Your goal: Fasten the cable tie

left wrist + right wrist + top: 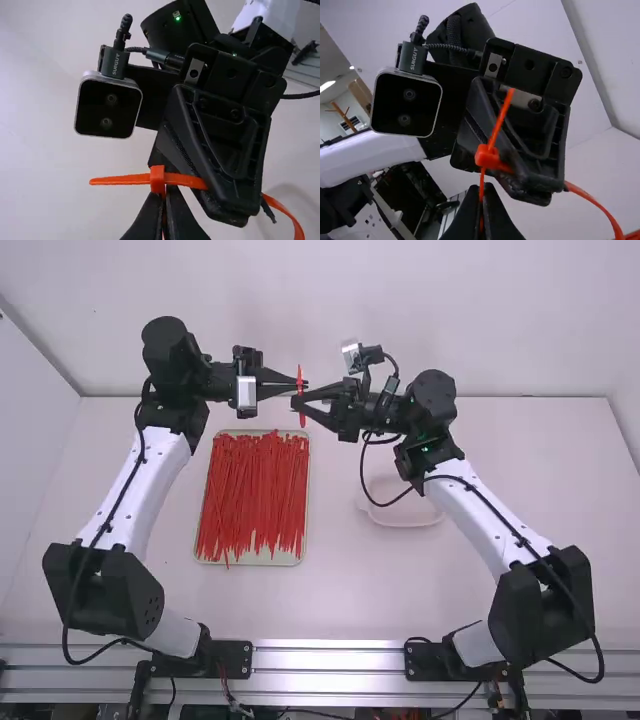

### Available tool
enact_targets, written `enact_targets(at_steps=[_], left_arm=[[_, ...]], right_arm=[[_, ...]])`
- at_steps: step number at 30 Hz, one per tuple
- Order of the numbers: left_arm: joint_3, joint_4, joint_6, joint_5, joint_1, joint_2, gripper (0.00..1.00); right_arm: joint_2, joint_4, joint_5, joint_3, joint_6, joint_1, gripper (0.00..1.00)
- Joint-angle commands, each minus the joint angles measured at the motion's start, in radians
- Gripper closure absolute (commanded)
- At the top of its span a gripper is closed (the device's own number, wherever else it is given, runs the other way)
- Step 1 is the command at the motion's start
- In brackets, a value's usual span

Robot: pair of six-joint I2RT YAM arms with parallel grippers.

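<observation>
Tension is deciding this: left gripper (162,200) and right gripper (481,195) are clamping the cable tie (120,179). Pull straight apart.

high cam: fixed, well above and back from the cable tie (300,390), behind the left arm (130,490) and right arm (480,520), facing forward and down over the table (560,470). Far off, whole scene.
left wrist cam (406,105): just behind the left claw (289,390), very near the tie, facing the right claw (303,400) head-on.
right wrist cam (107,107): mirrored, just behind the right claw, facing back across the tie.
Overlap: all three see the tie; each wrist cam sees the other cam just beyond it.
</observation>
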Motion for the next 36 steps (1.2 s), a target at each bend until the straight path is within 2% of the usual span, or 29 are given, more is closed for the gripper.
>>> enact_targets(at_steps=[1,8,16,20,31,33,36], left_arm=[[-0.009,-0.009,0.014,0.073,-0.007,-0.009,0.98],[-0.014,-0.014,0.014,0.073,-0.01,-0.009,0.98],[-0.061,0.031,0.028,0.073,-0.04,-0.01,0.98],[-0.089,0.072,0.027,0.064,-0.05,-0.01,0.98],[-0.117,0.061,0.022,0.071,-0.044,-0.01,0.98],[-0.117,0.061,0.021,0.071,-0.049,-0.01,0.98],[-0.117,0.06,0.022,0.071,-0.048,-0.01,0.98]], right_arm=[[0.002,0.034,0.058,0.026,0.043,-0.008,1.0],[0.002,0.08,0.07,0.026,0.072,-0.02,1.0],[0.002,0.078,0.164,0.026,0.094,-0.028,1.0],[0.002,0.08,0.158,0.026,0.094,-0.028,1.0],[0.002,0.095,0.151,0.026,0.119,-0.028,1.0],[0.002,0.095,0.124,0.026,0.119,-0.028,0.87],[0.002,0.095,0.068,0.026,0.116,-0.03,0.76]])
